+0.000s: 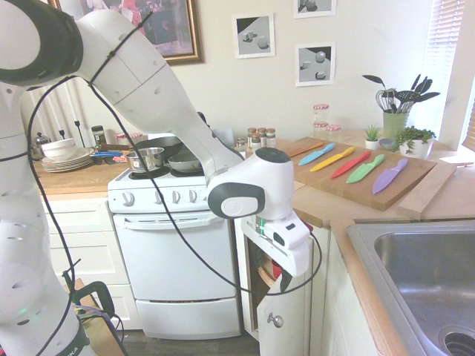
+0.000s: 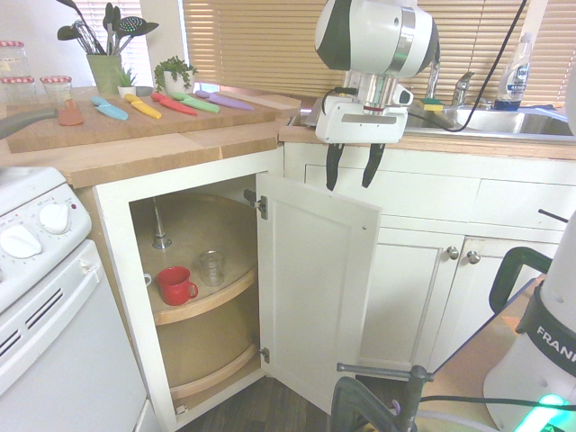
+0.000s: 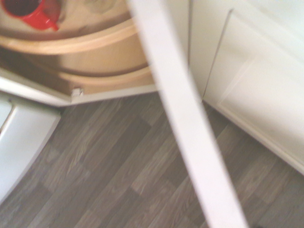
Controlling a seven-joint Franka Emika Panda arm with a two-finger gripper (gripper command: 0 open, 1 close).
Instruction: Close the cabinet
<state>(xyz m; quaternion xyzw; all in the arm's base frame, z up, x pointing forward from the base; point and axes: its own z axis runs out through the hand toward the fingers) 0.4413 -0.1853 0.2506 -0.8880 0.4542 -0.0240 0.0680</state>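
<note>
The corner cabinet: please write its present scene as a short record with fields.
cabinet door: open, hinged on the side toward the sink
knob: round, silver
upper shelf: red mug, clear glass
gripper: fingers apart, near the door's top edge, holding nothing
left of cabinet: white oven

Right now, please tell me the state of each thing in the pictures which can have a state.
Cabinet door: open, swung out.
Tool: open, above the door, holding nothing.
Oven door: closed.
Red mug: upright, on the upper cabinet shelf.
Sink cabinet doors: closed.
Colored knives: lying flat on the board.
</note>
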